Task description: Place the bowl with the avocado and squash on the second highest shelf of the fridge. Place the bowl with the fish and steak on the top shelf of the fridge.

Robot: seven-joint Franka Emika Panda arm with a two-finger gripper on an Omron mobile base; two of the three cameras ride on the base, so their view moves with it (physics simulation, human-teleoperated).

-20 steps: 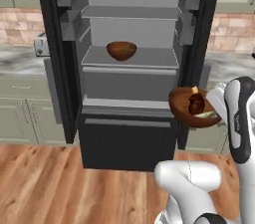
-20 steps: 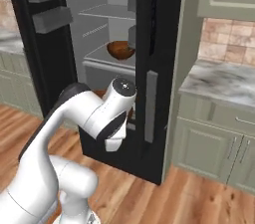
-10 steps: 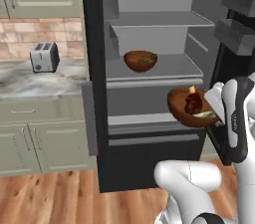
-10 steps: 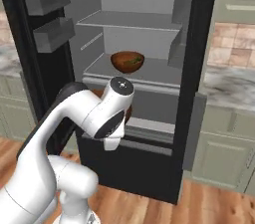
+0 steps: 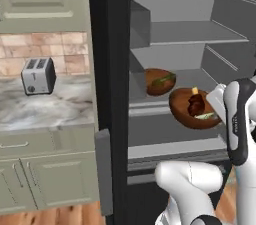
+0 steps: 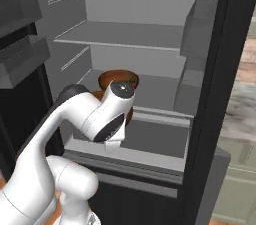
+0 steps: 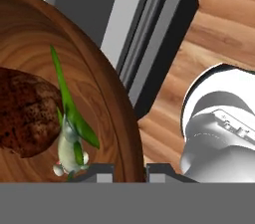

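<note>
The claw (image 7: 128, 167) is clenched on the rim of the wooden bowl (image 5: 192, 110), one fingertip on each side of the rim wall. That bowl carries the steak (image 5: 196, 103) and the fish (image 7: 69, 144) and hangs in front of the open fridge (image 5: 112, 69). Behind it, a second bowl (image 5: 159, 82) with the squash (image 5: 164, 80) sits inside the fridge on the second highest shelf (image 5: 186, 76), below the top shelf (image 5: 187, 32).

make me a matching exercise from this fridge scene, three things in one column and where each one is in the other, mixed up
Things:
1. steak
2. toaster
3. bowl with the avocado and squash

Places:
A. on the marble counter left of the fridge
B. resting on a grey shelf inside the fridge
C. in the wooden bowl held up at the gripper

Pairs: 1-C, 2-A, 3-B
</note>
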